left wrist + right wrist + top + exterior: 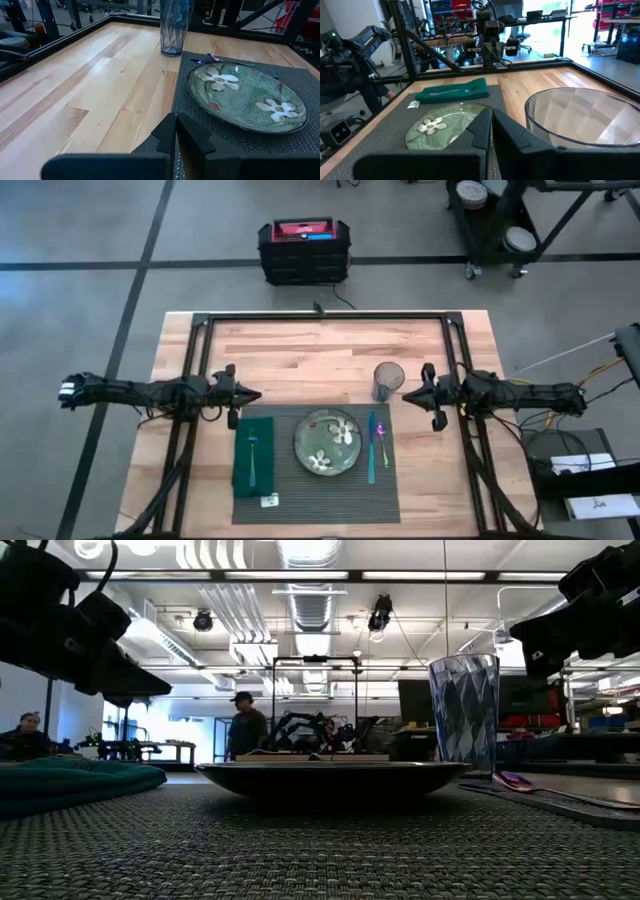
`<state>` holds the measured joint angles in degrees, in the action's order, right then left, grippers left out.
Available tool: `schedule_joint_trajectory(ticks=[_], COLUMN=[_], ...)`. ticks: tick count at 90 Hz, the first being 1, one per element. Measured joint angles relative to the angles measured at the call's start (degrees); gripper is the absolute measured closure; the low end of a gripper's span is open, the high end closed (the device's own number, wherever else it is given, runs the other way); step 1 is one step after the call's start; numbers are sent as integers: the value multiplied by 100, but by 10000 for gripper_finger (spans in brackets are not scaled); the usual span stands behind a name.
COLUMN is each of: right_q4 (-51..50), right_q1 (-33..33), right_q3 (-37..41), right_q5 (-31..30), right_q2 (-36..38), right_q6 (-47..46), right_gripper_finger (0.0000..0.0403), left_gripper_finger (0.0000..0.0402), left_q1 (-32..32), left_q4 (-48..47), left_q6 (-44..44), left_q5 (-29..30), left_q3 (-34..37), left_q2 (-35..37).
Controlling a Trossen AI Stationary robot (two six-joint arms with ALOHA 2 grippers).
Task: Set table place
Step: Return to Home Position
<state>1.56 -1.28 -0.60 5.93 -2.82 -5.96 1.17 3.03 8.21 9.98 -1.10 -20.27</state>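
Placemat on the table: left gripper and right gripper, jaws closed and empty, hover near its two cup-side corners. It carries plate, napkin with fork, and cutlery, probably knife and spoon; cup stands just beyond. Setting looks finished.

The table bears the placemat and a blue cup.

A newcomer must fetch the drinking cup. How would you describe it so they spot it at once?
On the light-wood table lies a dark grey placemat with a green flowered plate. Just beyond the mat's far right corner, on bare wood, stands the blue transparent cup. It is the only tall, upright, see-through thing; its neighbours all lie flat.
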Motion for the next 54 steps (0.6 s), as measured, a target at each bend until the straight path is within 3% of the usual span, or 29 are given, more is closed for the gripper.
schedule_joint_trajectory(ticks=[54], right_q4=[0], right_q1=[0], right_q3=[0], right_q5=[1], right_q2=[0], right_q6=[0], right_gripper_finger=[400], left_gripper_finger=[400], left_q1=[0], left_q4=[-2], left_q6=[0], left_q5=[0], left_q3=[0], left_q2=[0])
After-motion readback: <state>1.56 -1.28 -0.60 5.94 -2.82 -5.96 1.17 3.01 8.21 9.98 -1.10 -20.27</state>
